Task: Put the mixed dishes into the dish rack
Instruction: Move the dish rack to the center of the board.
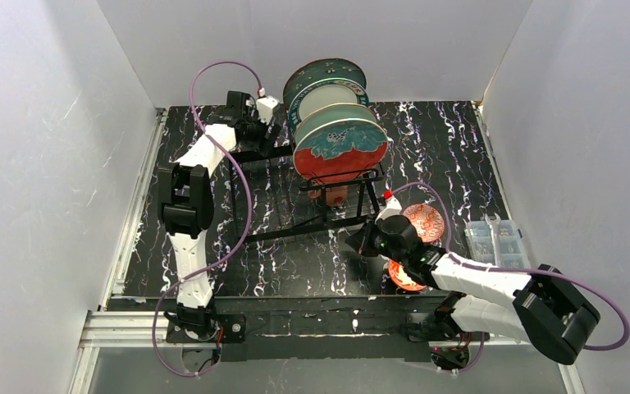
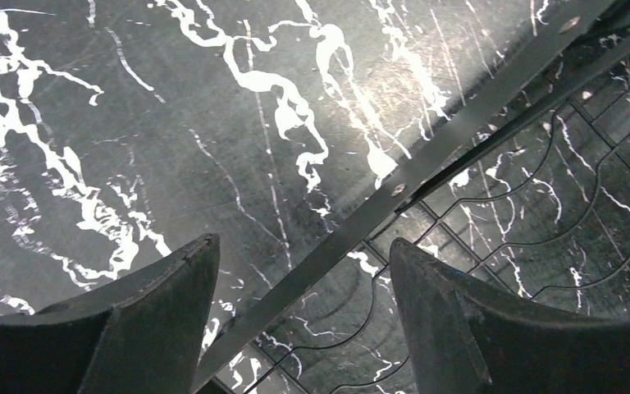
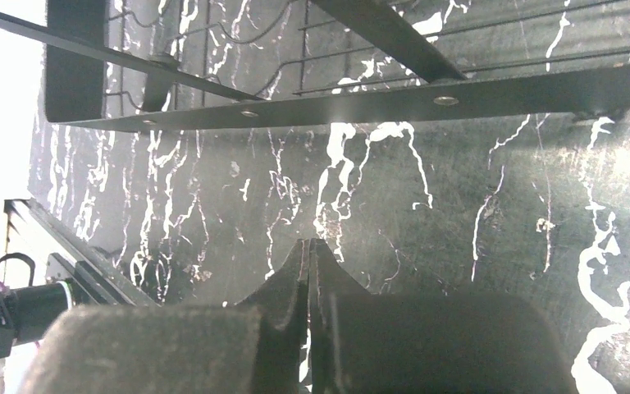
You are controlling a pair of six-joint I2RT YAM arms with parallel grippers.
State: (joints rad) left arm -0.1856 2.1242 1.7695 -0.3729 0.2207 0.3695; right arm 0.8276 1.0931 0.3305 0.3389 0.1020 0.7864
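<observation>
The black wire dish rack stands mid-table. Several large plates stand upright in its far slots: a dark teal plate at the back, a pale one behind a red plate in front. A terracotta mug sits in the rack below them. Two red-patterned bowls lie right of the rack, the nearer one partly under my right arm. My left gripper hangs open over the rack's far left edge bar, holding nothing. My right gripper is shut and empty near the rack's front right corner.
A clear plastic parts box sits at the right table edge. White walls close in the left, back and right sides. The black marbled tabletop stretches right of the rack.
</observation>
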